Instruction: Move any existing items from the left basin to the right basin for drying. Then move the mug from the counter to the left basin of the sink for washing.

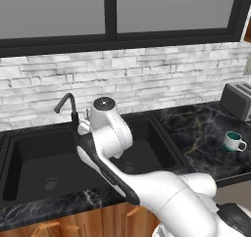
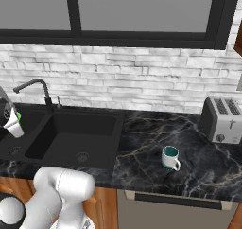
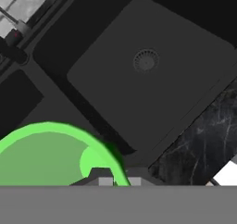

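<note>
The gripper (image 3: 119, 180) is pinched shut on the rim of the bright green cup (image 3: 51, 156), holding it up in the air over the thin wall between the two tubs of the black sink (image 1: 68, 129). The right basin (image 3: 152, 75) is a deep, dull black box with a round drain (image 3: 146, 60) and lots of free room. The white mug (image 2: 170, 157) with a loop handle stands alone on the shiny black marble counter (image 2: 156, 128), between the sink and the silver toaster (image 2: 222, 119).

A home kitchen: a black double sink (image 2: 71, 133) sits in a veined black marble counter (image 2: 156, 143), a toaster (image 2: 222, 119) to its right, white brick wall (image 2: 132, 76) and window (image 2: 142, 10) behind it.
</note>
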You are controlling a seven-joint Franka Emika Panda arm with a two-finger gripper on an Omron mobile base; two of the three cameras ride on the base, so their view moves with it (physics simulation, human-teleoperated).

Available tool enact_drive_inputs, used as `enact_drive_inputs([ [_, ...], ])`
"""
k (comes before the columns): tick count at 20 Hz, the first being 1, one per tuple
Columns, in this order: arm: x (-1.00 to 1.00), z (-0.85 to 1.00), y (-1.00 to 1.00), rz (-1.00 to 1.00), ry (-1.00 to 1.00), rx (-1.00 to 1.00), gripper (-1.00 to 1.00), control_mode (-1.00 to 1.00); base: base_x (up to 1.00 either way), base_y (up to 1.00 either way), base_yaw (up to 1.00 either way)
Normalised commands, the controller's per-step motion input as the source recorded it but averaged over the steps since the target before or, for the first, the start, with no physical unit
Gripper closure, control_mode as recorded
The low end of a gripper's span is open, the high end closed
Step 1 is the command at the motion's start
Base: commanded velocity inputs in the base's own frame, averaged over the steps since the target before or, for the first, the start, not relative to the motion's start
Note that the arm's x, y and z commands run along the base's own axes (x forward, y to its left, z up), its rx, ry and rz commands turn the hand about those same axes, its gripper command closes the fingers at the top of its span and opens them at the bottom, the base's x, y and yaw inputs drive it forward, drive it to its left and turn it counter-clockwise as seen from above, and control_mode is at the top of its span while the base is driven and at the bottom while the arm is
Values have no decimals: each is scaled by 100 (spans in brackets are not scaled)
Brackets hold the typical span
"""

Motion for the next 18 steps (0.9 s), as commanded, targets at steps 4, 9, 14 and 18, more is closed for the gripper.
enact_drive_inputs([
  [4, -14, 0, -64, -14, 0, 3, 100, -100, 0, 0, 0],
  [9, 0, -3, -69, -12, 0, 0, 100, -100, 0, 0, 0],
  [14, 22, -20, -52, -7, 2, 0, 100, -100, 0, 0, 0],
  [18, 29, -41, -33, -1, 6, 0, 100, -100, 0, 0, 0],
])
